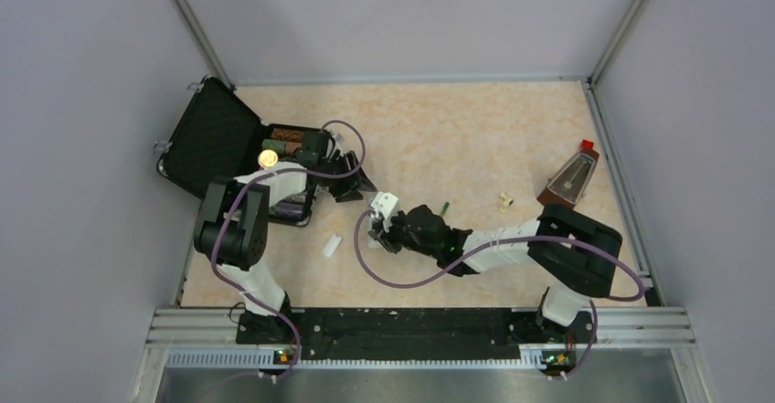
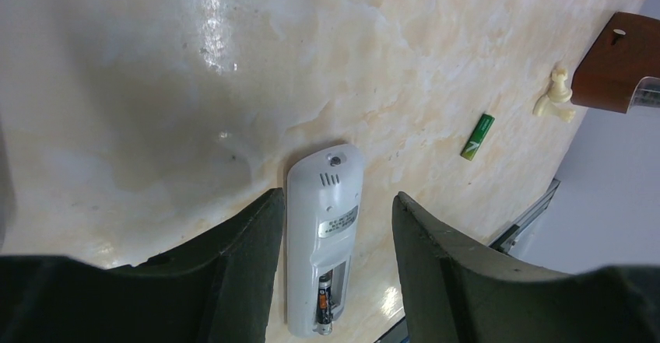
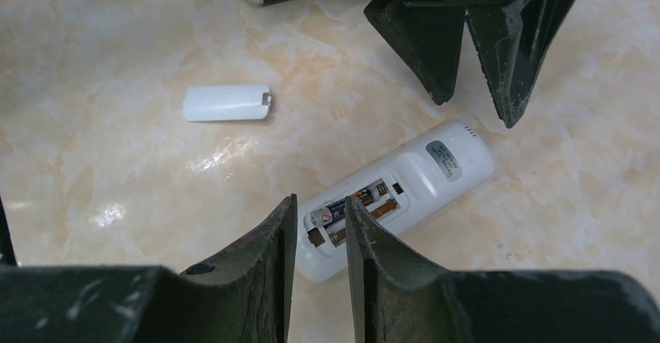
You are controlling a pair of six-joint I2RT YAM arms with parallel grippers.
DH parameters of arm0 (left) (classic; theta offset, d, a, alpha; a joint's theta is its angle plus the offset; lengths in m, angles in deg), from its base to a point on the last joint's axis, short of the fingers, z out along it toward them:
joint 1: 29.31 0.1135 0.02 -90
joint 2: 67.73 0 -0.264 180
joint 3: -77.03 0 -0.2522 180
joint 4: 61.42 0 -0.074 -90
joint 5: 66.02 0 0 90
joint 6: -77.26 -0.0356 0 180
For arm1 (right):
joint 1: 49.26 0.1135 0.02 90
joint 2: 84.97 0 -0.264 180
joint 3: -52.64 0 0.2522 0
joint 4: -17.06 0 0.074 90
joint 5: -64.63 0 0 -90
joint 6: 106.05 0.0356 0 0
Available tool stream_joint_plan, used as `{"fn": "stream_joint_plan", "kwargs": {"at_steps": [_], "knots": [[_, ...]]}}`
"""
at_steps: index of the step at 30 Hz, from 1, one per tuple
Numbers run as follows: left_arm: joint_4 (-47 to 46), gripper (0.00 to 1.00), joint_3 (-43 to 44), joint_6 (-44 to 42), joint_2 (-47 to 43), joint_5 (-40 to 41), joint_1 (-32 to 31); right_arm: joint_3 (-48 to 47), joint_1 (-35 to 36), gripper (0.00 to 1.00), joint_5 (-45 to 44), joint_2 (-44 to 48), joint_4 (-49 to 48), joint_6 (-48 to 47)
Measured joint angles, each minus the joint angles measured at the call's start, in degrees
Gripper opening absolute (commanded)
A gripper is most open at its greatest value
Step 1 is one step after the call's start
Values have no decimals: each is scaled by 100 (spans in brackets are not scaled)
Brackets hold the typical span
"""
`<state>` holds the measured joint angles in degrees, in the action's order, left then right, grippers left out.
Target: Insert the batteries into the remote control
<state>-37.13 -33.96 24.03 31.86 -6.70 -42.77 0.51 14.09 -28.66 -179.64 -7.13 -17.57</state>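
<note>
While one battery (image 3: 346,205) lies in the remote control (image 2: 323,218), left fingers (image 2: 233,269) gape and right fingers (image 3: 261,269) barely part, both empty

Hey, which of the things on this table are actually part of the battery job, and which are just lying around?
Job:
remote control, compartment open
dark battery in that compartment
green battery, lying loose
battery cover, detached

Lying about:
metronome
black case, open
cream trinket

White-and-black left arm (image 1: 260,193) folded at the elbow, reaching forward; dark two-finger left gripper (image 2: 336,197) spread wide. Right arm (image 1: 498,243) stretched leftward, low; right gripper (image 3: 320,201) parted narrowly.
</note>
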Motion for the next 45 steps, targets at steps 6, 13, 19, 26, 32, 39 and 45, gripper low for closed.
{"fn": "stream_joint_plan", "kwargs": {"at_steps": [6, 13, 19, 26, 32, 39, 45], "knots": [[20, 58, 118, -170, 81, 2, -4, -247, 2, 27, 59, -251, 227, -332], [76, 58, 138, -302, 164, 9, -4, -485, 2, 27, 177, -400, 564, -562], [111, 58, 138, -330, 197, 7, -11, -562, 2, 27, 205, -525, 833, -669], [109, 58, 138, -337, 197, 7, -42, -568, 2, 26, 195, -551, 1016, -682], [107, 58, 138, -332, 199, 2, -68, -581, 2, 23, 179, -645, 1023, -535], [103, 58, 138, -330, 221, 2, -81, -640, -4, 20, 74, -673, 1029, -378], [103, 58, 138, -332, 234, 0, -101, -643, -28, 20, 33, -673, 1029, -236]]}}
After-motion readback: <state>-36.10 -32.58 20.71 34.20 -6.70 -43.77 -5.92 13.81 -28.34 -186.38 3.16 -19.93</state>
